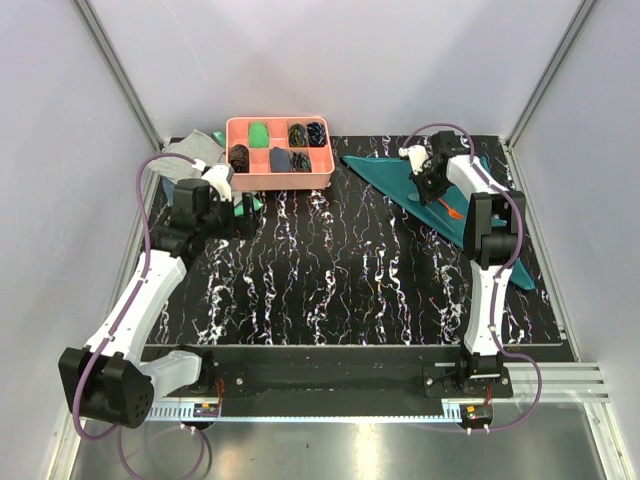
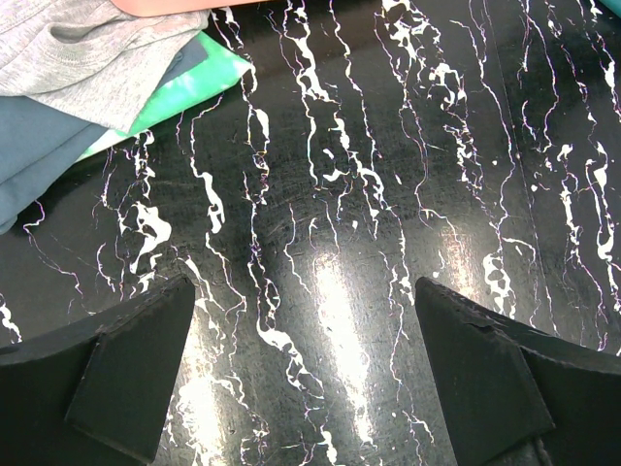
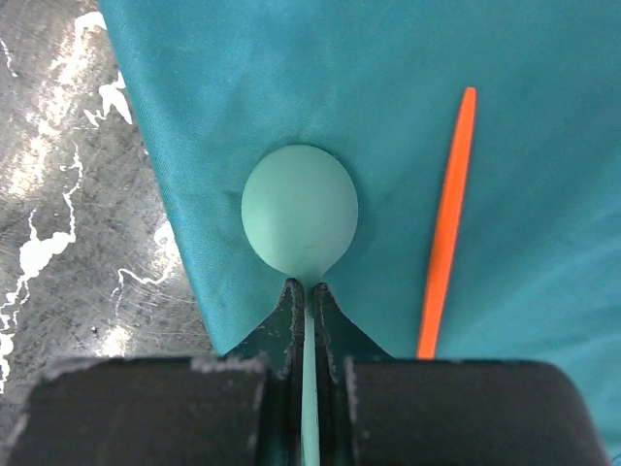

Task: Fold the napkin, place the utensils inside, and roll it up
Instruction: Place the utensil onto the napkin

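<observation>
The teal napkin (image 1: 395, 178) lies folded into a long triangle at the back right of the table, and it fills most of the right wrist view (image 3: 243, 78). My right gripper (image 3: 305, 287) is shut on the thin handle of the teal spoon (image 3: 299, 221), whose bowl lies on the napkin near its left edge. The orange fork (image 3: 446, 233) lies on the napkin just right of the spoon, also seen from above (image 1: 447, 210). My right gripper (image 1: 432, 186) is low over the napkin. My left gripper (image 2: 303, 283) hangs open over bare table at the left (image 1: 240, 215).
A pink compartment tray (image 1: 282, 178) with rolled cloths stands at the back centre. A light grey cloth (image 2: 87, 58), a bright green cloth (image 2: 184, 87) and a blue-grey cloth (image 2: 39, 155) are piled beside the left gripper. The black marbled tabletop (image 1: 340, 270) spreads between the arms.
</observation>
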Available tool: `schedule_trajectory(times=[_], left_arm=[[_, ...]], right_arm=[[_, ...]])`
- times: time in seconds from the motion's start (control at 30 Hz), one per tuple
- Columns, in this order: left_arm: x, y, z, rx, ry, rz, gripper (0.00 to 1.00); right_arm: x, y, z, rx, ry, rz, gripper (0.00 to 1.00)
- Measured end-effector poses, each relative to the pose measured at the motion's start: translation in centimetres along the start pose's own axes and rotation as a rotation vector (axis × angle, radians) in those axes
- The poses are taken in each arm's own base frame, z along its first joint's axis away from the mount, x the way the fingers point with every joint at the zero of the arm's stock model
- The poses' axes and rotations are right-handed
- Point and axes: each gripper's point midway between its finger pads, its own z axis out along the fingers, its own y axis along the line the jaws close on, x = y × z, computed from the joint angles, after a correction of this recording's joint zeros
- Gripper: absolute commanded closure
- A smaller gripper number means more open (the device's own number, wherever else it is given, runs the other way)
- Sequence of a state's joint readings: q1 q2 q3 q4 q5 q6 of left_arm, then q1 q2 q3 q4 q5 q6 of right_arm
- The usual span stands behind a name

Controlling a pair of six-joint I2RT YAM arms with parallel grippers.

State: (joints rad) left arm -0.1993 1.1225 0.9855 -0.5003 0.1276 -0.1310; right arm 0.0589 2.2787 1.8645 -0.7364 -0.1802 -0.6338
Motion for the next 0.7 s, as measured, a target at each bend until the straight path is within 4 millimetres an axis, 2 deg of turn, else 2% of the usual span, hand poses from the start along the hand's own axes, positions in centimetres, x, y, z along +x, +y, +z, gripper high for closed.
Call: schedule_trajectory(times=[0.33,0.4,0.5,0.53,0.7], left_arm=[[0.0,0.0,0.0,0.000,0.001,0.000,0.01],[0.0,0.0,0.0,0.000,0.001,0.000,0.01],[0.0,0.0,0.0,0.000,0.001,0.000,0.01],[0.0,0.0,0.0,0.000,0.001,0.000,0.01],[0.0,0.0,0.0,0.000,0.001,0.000,0.01]], right_arm=[[-0.3,-0.5,0.4,0.009,0.000,-0.015,0.97],[-0.2,-0.5,0.8,0.006,0.004,-0.014,0.93],[-0.5,-0.7,0.9,0.009,-0.001,-0.015,0.73],[-0.6,-0.8,0.9,0.013,-0.004,-0.013,0.70],[-0.8,-1.1,0.7,0.029,-0.004,-0.003,0.67]])
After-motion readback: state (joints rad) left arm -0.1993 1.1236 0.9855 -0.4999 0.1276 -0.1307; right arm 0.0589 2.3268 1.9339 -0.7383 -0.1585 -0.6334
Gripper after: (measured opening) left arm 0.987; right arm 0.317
